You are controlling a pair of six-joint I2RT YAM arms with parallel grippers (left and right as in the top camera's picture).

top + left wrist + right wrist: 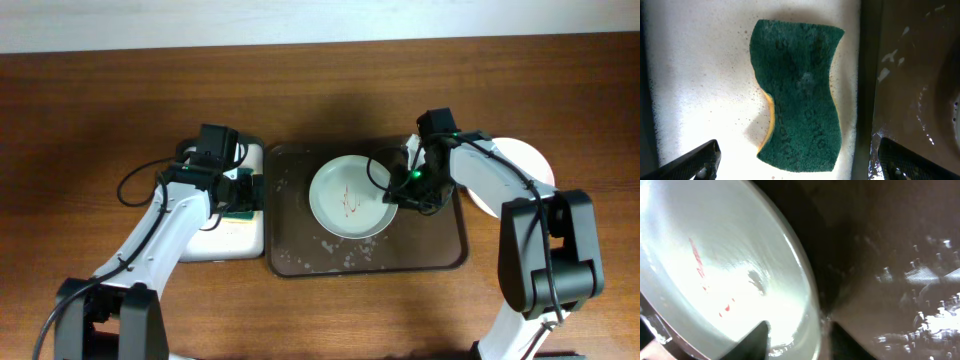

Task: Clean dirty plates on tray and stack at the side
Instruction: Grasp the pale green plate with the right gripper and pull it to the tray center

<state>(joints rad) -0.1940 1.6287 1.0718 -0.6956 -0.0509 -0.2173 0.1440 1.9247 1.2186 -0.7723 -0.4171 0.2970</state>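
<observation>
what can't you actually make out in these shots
1. Overhead: the left gripper covers most of the sponge.
2. Overhead: the right arm crosses the side plate; whether it is one plate or a stack, I cannot tell.
3. Right wrist: the right gripper is cut off by the bottom edge, so whether it clamps the dirty plate rim is unclear.

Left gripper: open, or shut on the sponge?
Open. The left gripper has its fingers wide apart, either side of the green sponge, not touching it.
</observation>
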